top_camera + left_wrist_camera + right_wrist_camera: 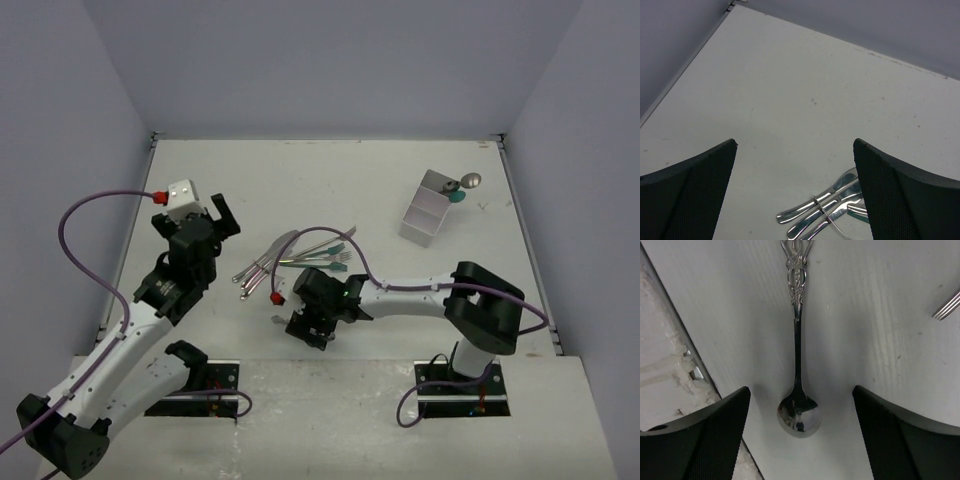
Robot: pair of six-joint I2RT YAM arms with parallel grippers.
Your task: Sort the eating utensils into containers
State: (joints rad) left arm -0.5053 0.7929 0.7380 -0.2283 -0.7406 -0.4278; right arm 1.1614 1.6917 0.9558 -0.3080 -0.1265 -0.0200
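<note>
Two arms, both with jaws spread wide. Your right arm [400, 292] lies low across the desk [300, 180], its wrist turned down over one silver spoon [799, 416]. The spoon lies flat between the jaws, touching neither. Its long axis runs straight up the wrist view, bowl nearest the camera, ornate handle pointing away. Your left arm [170, 285] reaches forward, jaws over bare desk left of the utensil pile [300, 255]. The white box [425, 222] sits far right.
</note>
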